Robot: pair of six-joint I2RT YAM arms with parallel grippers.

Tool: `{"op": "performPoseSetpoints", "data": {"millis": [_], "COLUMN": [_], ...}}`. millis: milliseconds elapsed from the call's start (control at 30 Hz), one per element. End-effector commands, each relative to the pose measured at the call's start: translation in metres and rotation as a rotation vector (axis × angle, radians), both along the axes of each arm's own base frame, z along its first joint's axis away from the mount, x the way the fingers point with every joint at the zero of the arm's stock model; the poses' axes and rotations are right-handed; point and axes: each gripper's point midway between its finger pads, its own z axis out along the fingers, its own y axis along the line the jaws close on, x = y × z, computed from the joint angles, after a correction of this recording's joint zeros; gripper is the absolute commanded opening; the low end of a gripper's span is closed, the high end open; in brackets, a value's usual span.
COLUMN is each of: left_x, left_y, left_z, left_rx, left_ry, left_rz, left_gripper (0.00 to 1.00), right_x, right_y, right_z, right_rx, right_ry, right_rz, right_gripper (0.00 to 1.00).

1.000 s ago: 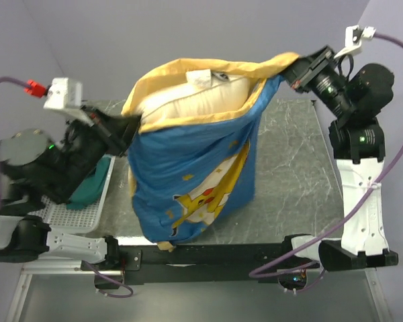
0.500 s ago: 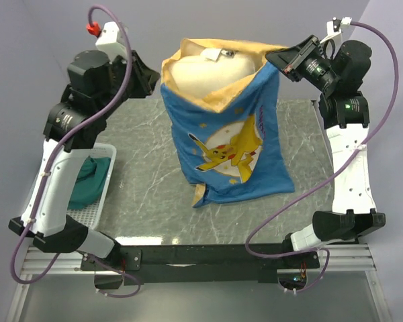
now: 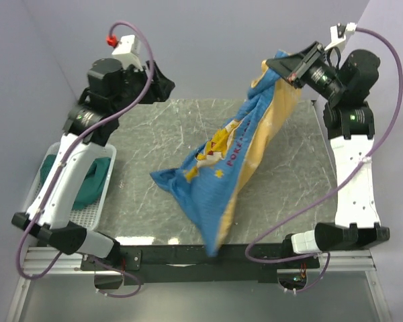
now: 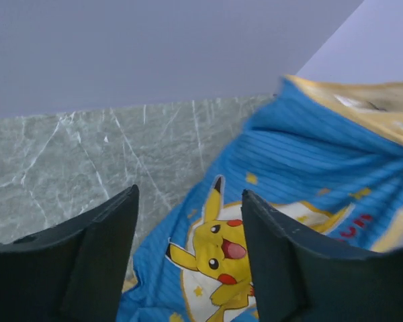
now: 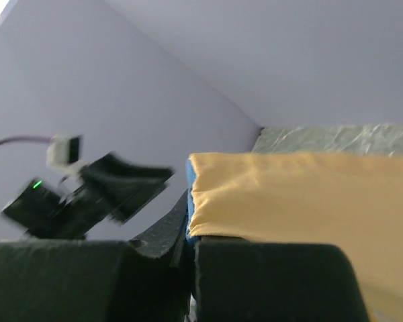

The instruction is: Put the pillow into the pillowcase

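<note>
The pillowcase [image 3: 238, 161], blue with a yellow Pikachu print and a mustard other face, hangs from its top corner and slants down across the table [image 3: 154, 134]. Its lower end [image 3: 213, 241] reaches the near edge. My right gripper [image 3: 278, 66] is shut on that top corner; in the right wrist view the blue-and-mustard hem [image 5: 255, 194] runs out from between the closed jaws [image 5: 191, 231]. My left gripper [image 3: 162, 85] stands open and apart from the cloth at the back left, with the Pikachu print [image 4: 218, 245] seen through the gap of its jaws [image 4: 189, 194]. The pillow is hidden.
A white basket [image 3: 50, 153] at the table's left edge holds a dark teal-green cloth [image 3: 91, 182]. A black rail [image 3: 188, 257] runs along the near edge between the arm bases. Purple walls close in behind.
My left gripper has opened and let go of the pillowcase's rim. The case has dropped and swung, now hanging from the right gripper alone, and the pillow no longer shows at its mouth.
</note>
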Motion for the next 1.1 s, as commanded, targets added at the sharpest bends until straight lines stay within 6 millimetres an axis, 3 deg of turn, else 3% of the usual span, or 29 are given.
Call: {"op": "performPoseSetpoints", "data": {"millis": [0,33,133,267,300,333,467,533,567,600,633,667,700,733,767,800,833,867,900,1000,1067], "left_x": [0.025,0.029,0.037,0.028,0.026,0.020,0.010,0.006,0.005,0.003,-0.005,-0.009,-0.013,-0.017,-0.019,-0.024,-0.026,-0.025,-0.029,-0.028,-0.025], "left_y": [-0.020,-0.024,-0.035,-0.044,-0.044,-0.042,-0.042,-0.035,-0.031,-0.027,-0.024,-0.023,-0.022,-0.019,-0.017,-0.017,-0.019,-0.017,-0.018,-0.026,-0.033], "left_z": [-0.021,-0.026,-0.044,-0.055,-0.068,-0.060,-0.089,-0.102,-0.105,-0.120,-0.116,-0.120,-0.139,-0.144,-0.155,-0.178,-0.183,-0.193,-0.210,-0.237,-0.256], "left_rx": [-0.028,-0.034,-0.017,-0.021,-0.016,-0.030,-0.010,0.003,0.003,0.008,-0.019,-0.034,-0.031,-0.042,-0.042,-0.032,-0.039,-0.033,-0.022,-0.022,-0.001], "left_ry": [0.021,0.025,0.080,0.093,0.116,0.085,0.136,0.164,0.171,0.198,0.190,0.199,0.238,0.257,0.284,0.333,0.337,0.355,0.387,0.434,0.467], "left_rz": [-0.040,-0.047,-0.080,-0.152,-0.155,-0.159,-0.182,-0.151,-0.131,-0.113,-0.104,-0.103,-0.100,-0.084,-0.068,-0.070,-0.079,-0.054,-0.050,-0.049,-0.046], "left_gripper": [0.74,0.76,0.77,0.79,0.81,0.83,0.85,0.85,0.85,0.85,0.85,0.84,0.82,0.81,0.81,0.79,0.78,0.77,0.77,0.77,0.77], "right_x": [-0.078,-0.086,-0.088,-0.070,-0.068,-0.065,-0.056,-0.062,-0.062,-0.070,-0.073,-0.074,-0.080,-0.084,-0.090,-0.092,-0.094,-0.099,-0.104,-0.112,-0.103], "right_y": [0.028,0.044,0.059,0.073,0.076,0.079,0.105,0.128,0.135,0.147,0.149,0.145,0.140,0.134,0.126,0.109,0.098,0.087,0.071,0.036,0.008], "right_z": [0.036,0.031,0.007,-0.049,-0.057,-0.066,-0.113,-0.135,-0.160,-0.173,-0.186,-0.221,-0.221,-0.231,-0.263,-0.259,-0.264,-0.280,-0.271,-0.276,-0.268], "right_rx": [-0.048,-0.063,-0.108,-0.156,-0.162,-0.164,-0.209,-0.224,-0.252,-0.272,-0.292,-0.327,-0.314,-0.314,-0.334,-0.336,-0.344,-0.348,-0.330,-0.358,-0.404], "right_ry": [-0.205,-0.194,-0.147,-0.024,-0.018,-0.002,0.091,0.109,0.146,0.156,0.172,0.235,0.209,0.216,0.268,0.245,0.251,0.290,0.261,0.274,0.256], "right_rz": [0.154,0.189,0.185,0.195,0.207,0.214,0.257,0.298,0.297,0.323,0.323,0.297,0.282,0.260,0.239,0.152,0.106,0.067,-0.006,-0.144,-0.283], "right_gripper": [0.00,0.00,0.00,0.00,0.00,0.00,0.00,0.00,0.00,0.00,0.00,0.00,0.00,0.00,0.04,0.11,0.16,0.24,0.46,0.75,0.83]}}
